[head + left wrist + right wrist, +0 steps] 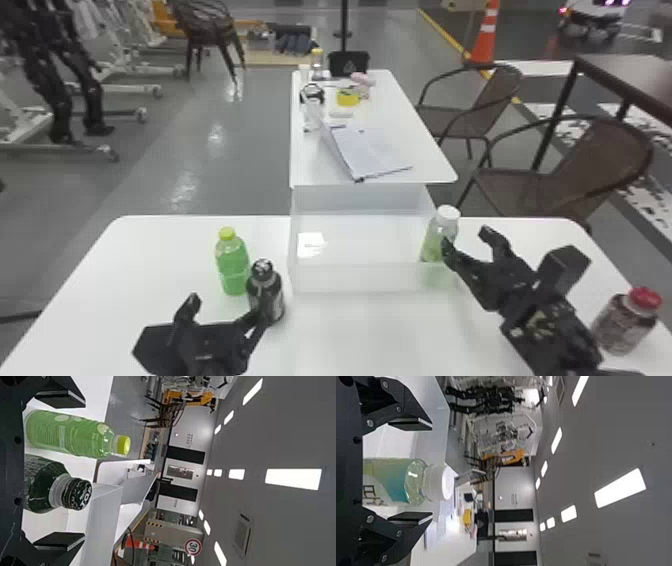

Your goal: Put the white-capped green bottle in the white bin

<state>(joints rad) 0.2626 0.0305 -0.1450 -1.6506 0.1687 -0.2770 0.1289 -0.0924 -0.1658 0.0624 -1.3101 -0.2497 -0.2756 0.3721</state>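
Observation:
The white-capped green bottle (441,236) stands upright at the right front corner of the white bin (345,278), its lower part blurred behind the bin's wall; whether inside or just outside, I cannot tell. My right gripper (464,239) is at its right side, fingers apart. In the right wrist view the bottle (395,481) lies between the spread fingers of my right gripper (410,471), with gaps on both sides. My left gripper (227,311) is at the front left, open. The left wrist view shows my left gripper (61,469) facing two other bottles.
A yellow-capped green bottle (233,265) and a dark bottle (266,292) stand left of the bin. A red-capped jar (625,322) is at the far right of the white table (125,260). Beyond the bin, a second table (425,155) holds an open binder (367,150).

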